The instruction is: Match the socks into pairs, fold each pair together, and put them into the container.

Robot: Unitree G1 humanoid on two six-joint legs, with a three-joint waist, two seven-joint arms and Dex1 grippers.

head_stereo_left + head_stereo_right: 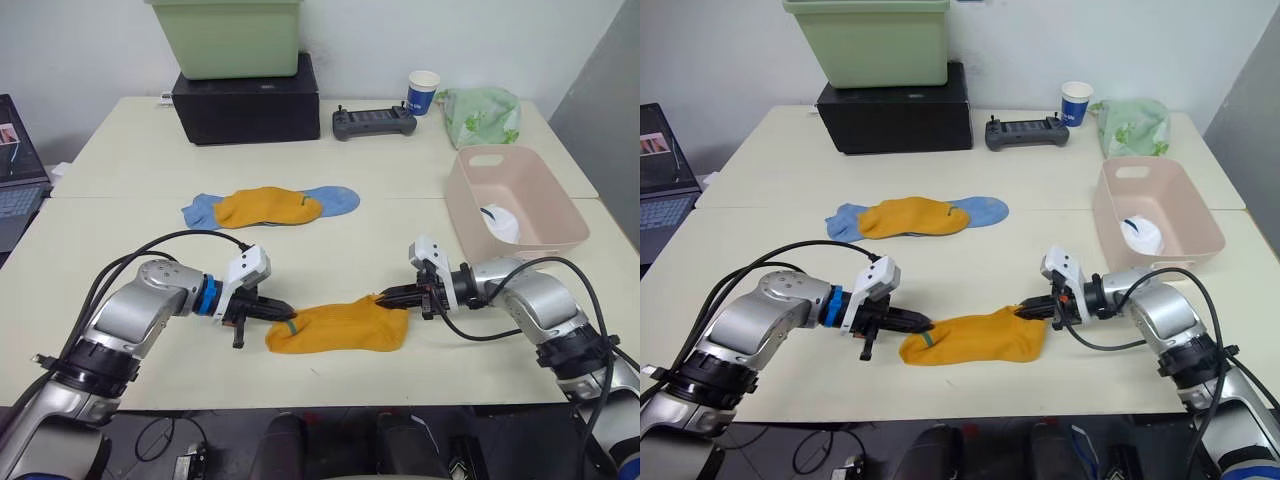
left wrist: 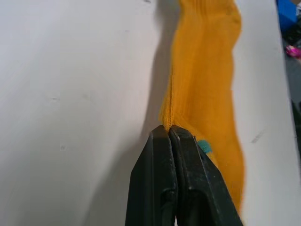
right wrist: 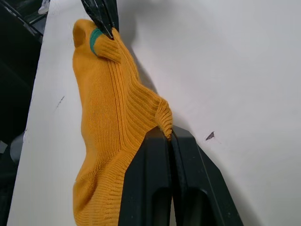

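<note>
Socks are mid-pairing: left tool (image 1: 282, 310) and right tool (image 1: 388, 296) each pinch an end of the near orange sock (image 1: 340, 327), next to be let go where it lies.

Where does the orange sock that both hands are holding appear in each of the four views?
Left eye view: near sock low in the centre, between the left hand and the right hand.
Right eye view: low centre.
Left wrist view: it runs away from the shut fingertips.
Right wrist view: it stretches from the near fingertips to the other hand.
Shared landmark: the sock's small teal mark.
</note>
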